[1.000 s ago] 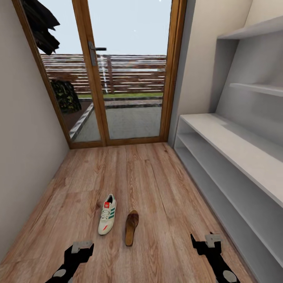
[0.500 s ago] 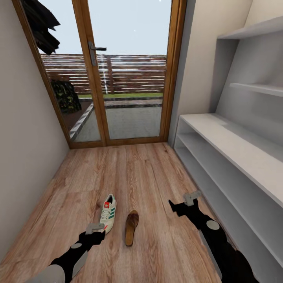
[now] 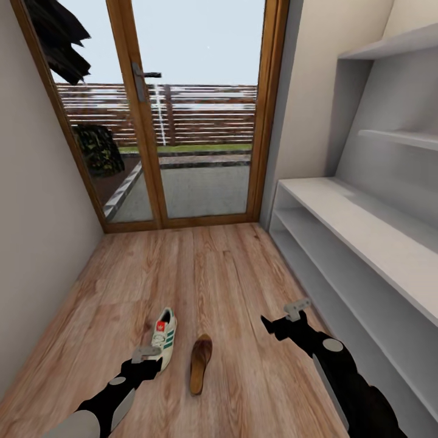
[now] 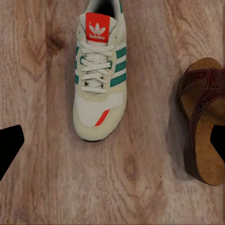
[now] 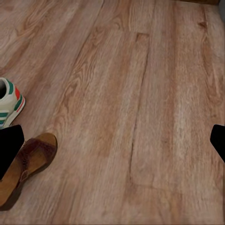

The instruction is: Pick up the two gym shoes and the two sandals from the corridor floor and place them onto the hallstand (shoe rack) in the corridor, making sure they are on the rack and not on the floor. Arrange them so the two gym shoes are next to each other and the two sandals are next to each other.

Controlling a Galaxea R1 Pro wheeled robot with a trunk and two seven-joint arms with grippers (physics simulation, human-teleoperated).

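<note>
Lying side by side on the corridor floor (image 3: 219, 274), one gym shoe (image 3: 163, 338) and one sandal (image 3: 200, 363) sit at about 6 o'clock in the head view, the sandal just beside the shoe at its 4 o'clock, apart from it, both pointing lengthwise along the planks. The left gripper (image 3: 147, 354) hangs at the near end of the gym shoe, overlapping it in the head view; in the left wrist view the white shoe (image 4: 97, 70) with green stripes and red tongue label lies between the two dark fingertips (image 4: 8, 147), which stand wide apart and hold nothing, and the sandal (image 4: 204, 117) lies toward one fingertip. The right gripper (image 3: 286, 316) hovers over bare planks at 3 o'clock of the sandal, well apart from it; its jaws are spread wide and hold nothing, as the right wrist view shows. The hallstand (image 3: 365, 237) stands along the wall at 3 o'clock, its grey worktop and shelves bare. A glass door (image 3: 182, 109) closes the corridor at 12 o'clock.
</note>
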